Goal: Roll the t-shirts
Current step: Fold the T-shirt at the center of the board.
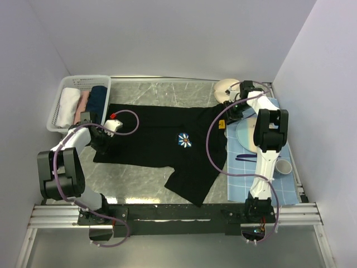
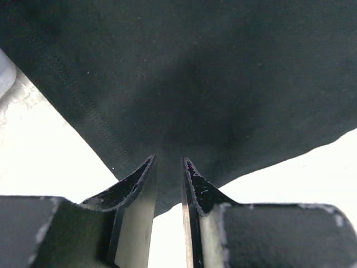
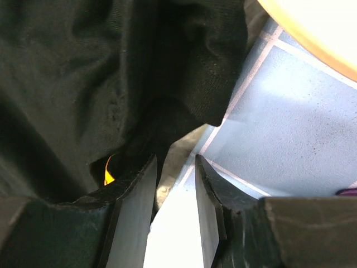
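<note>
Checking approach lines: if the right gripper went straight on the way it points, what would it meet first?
Most likely the bunched edge of the black t-shirt, which lies just beyond the fingertips of the right gripper. The blue checked cloth shows to the side of it. Depth is hard to judge.

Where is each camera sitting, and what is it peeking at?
Top external: above and behind, looking down on the table; left arm and right arm show.
Left wrist: rides the left arm, facing the t-shirt corner; left pincer shows.
Right wrist: rides the right arm, facing shirt folds and blue mat; right pincer shows.
Shared: all see the black t-shirt.
</note>
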### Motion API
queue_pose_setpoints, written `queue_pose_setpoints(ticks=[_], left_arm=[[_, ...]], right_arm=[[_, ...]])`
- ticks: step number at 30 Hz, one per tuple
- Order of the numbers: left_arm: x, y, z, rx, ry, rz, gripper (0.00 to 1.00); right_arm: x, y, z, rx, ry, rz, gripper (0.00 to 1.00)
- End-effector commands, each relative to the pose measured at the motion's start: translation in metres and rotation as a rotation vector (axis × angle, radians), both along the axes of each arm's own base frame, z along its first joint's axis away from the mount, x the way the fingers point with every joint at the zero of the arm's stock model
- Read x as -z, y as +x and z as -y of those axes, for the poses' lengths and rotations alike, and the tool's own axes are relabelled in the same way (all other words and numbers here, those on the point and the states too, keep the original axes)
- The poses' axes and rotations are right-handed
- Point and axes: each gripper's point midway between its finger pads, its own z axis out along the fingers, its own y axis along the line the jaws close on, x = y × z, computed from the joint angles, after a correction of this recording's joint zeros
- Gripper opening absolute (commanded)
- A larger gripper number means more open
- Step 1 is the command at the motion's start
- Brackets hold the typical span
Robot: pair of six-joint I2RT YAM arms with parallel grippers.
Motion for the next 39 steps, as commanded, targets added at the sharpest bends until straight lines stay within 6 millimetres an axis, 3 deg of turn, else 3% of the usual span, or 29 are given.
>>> queue_pose_setpoints(ticks=[1, 4, 5, 6, 11, 16, 18, 22, 24, 36, 39], left_arm=[[0.002, 0.009, -0.007, -0.017, 0.032, 0.017, 0.29], [0.013, 0.006, -0.012, -0.033, 0.058, -0.002, 0.28], [0.014, 0.006, -0.013, -0.035, 0.059, -0.004, 0.28], [0.015, 0.006, -0.013, -0.039, 0.059, -0.006, 0.28], [0.013, 0.008, -0.012, -0.040, 0.052, 0.001, 0.28], [0.012, 0.011, -0.012, -0.047, 0.048, 0.014, 0.28], [0.012, 0.011, -0.012, -0.046, 0.046, 0.014, 0.28], [0.016, 0.008, -0.013, -0.037, 0.055, 0.003, 0.28], [0.017, 0.007, -0.012, -0.032, 0.056, -0.001, 0.28], [0.015, 0.010, -0.013, -0.055, 0.054, -0.019, 0.28], [0.014, 0.008, -0.014, -0.058, 0.058, -0.022, 0.28]], right_arm=[[0.005, -0.003, -0.001, 0.022, -0.025, -0.010, 0.42], [0.019, 0.002, 0.011, 0.055, -0.131, -0.019, 0.42], [0.018, 0.004, 0.003, 0.063, -0.147, -0.013, 0.42], [0.017, 0.010, 0.011, 0.076, -0.209, 0.006, 0.42], [0.011, 0.013, 0.006, 0.103, -0.349, 0.033, 0.36], [0.004, 0.009, 0.025, 0.144, -0.476, 0.057, 0.31], [-0.004, 0.014, 0.025, 0.159, -0.407, 0.071, 0.30], [-0.045, 0.032, 0.010, 0.164, -0.249, 0.173, 0.34], [-0.055, 0.039, 0.002, 0.150, -0.205, 0.196, 0.37], [-0.045, 0.075, -0.009, 0.092, -0.092, 0.231, 0.39], [-0.032, 0.076, 0.002, 0.114, -0.154, 0.202, 0.40]])
